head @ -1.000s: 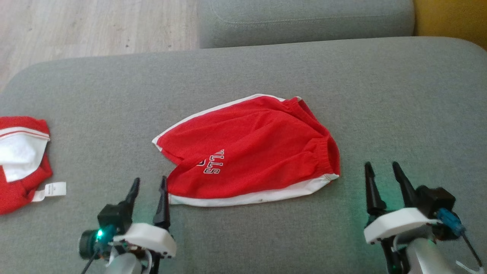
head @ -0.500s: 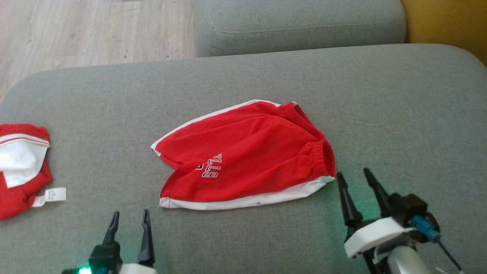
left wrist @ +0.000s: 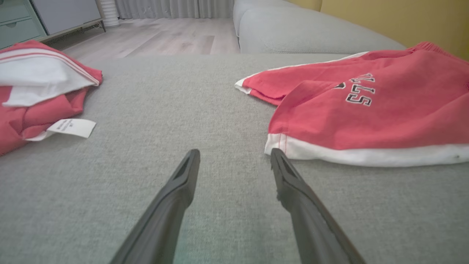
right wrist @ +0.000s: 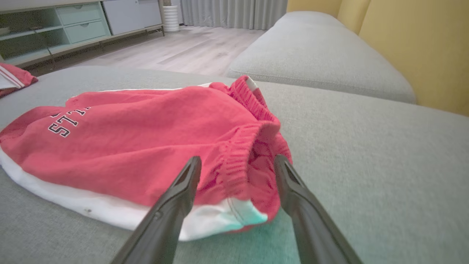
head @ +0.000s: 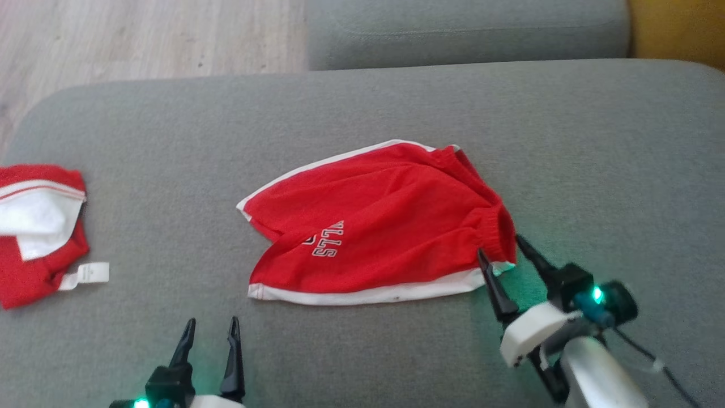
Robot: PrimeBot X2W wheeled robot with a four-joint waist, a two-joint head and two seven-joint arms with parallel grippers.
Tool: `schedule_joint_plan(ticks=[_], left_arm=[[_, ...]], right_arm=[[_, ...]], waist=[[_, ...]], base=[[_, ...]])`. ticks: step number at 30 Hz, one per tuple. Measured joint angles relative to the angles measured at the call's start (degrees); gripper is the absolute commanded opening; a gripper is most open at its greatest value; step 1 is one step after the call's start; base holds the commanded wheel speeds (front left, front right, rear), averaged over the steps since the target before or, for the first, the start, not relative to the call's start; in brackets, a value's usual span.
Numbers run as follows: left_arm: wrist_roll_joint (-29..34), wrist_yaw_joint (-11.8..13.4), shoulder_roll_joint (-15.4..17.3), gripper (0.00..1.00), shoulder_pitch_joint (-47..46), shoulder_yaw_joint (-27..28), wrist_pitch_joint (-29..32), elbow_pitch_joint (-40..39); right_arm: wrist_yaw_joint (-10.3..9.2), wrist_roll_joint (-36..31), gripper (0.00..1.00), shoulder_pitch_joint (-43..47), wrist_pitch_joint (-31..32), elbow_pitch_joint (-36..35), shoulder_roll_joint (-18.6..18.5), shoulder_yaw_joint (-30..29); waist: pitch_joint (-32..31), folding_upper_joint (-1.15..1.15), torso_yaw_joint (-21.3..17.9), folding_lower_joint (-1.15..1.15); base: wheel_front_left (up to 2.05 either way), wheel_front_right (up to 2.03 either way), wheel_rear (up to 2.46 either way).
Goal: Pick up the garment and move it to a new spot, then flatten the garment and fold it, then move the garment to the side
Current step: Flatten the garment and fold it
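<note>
The garment [head: 374, 226] is a pair of red shorts with white trim and white lettering, lying spread out on the grey cushion [head: 362, 113]. It also shows in the left wrist view [left wrist: 366, 110] and the right wrist view [right wrist: 146, 139]. My right gripper [head: 502, 247] is open, its fingers straddling the near corner of the elastic waistband [right wrist: 238, 161]. My left gripper [head: 211, 326] is open and holds nothing; it hovers over bare cushion in front of the shorts' hem corner [left wrist: 278, 145].
A second red and white garment [head: 39, 226] with a white label lies at the cushion's left edge. Another grey cushion [head: 464, 28] sits behind, wooden floor [head: 141, 39] beyond at the left, a yellow wall [right wrist: 414, 47] to the right.
My right gripper has moved left and forward, reaching the waistband corner. My left gripper drew back from the hem toward the near edge. The shorts have not moved; the camera shifted slightly.
</note>
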Motion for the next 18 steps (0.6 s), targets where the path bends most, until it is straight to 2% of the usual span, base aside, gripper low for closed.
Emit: schedule_joint_plan(ticks=[8, 18], left_arm=[[0.0, -0.5, -0.1, 1.00, 0.0, 0.4, 0.0, 1.1], [-1.1, -0.9, -0.1, 1.00, -1.0, -0.3, 0.0, 1.1]], right_arm=[[0.00, -1.5, 1.00, -3.0, 0.0, 6.9, -3.1, 2.4], [-0.01, -0.2, 1.00, -3.0, 0.0, 7.2, -4.4, 6.9]], waist=[[1.3, 0.00, 1.4, 0.00], [2.2, 0.00, 1.2, 0.00]], base=[[0.00, 0.00, 0.00], [0.00, 0.00, 0.00]])
